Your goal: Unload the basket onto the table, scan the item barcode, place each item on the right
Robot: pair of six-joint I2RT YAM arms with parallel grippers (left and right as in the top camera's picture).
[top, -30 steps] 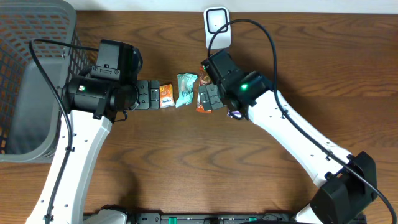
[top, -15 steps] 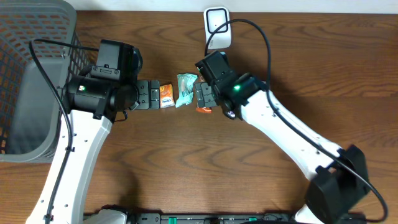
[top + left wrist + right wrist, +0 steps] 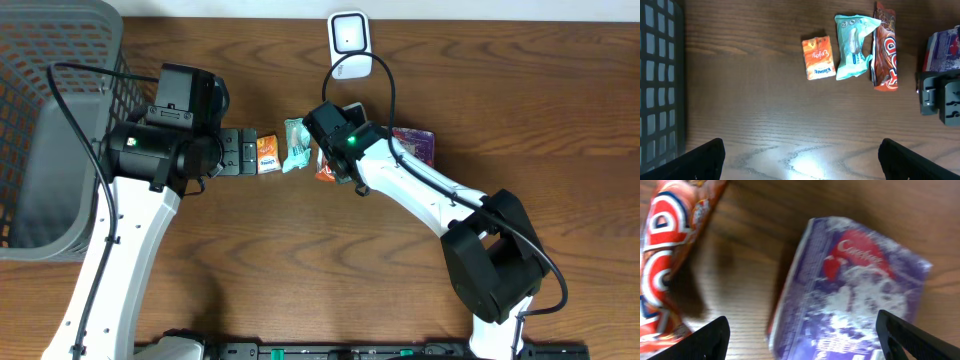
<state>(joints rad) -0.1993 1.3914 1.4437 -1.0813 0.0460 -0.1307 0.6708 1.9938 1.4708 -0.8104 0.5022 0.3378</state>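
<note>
Several packets lie in a row on the wood table: an orange packet [image 3: 267, 153] [image 3: 817, 57], a teal packet [image 3: 298, 143] [image 3: 853, 46], a red snack wrapper [image 3: 325, 172] [image 3: 885, 50] [image 3: 665, 270] and a purple packet [image 3: 413, 144] [image 3: 942, 47] [image 3: 855, 295]. The white scanner [image 3: 349, 36] stands at the table's far edge. My left gripper [image 3: 240, 152] [image 3: 800, 160] is open, just left of the orange packet, over bare wood. My right gripper [image 3: 805, 340] [image 3: 940, 97] is open low over the purple packet, its fingers wide on either side.
A grey mesh basket [image 3: 50, 120] [image 3: 660, 75] fills the left side of the table. The right arm [image 3: 420, 190] crosses the table from the front right to the packets, and its black cable [image 3: 385, 75] loops near the scanner.
The right wrist has swung left and turned, uncovering the purple packet in the overhead view. Its jaws have narrowed slightly. The left arm has not moved.
</note>
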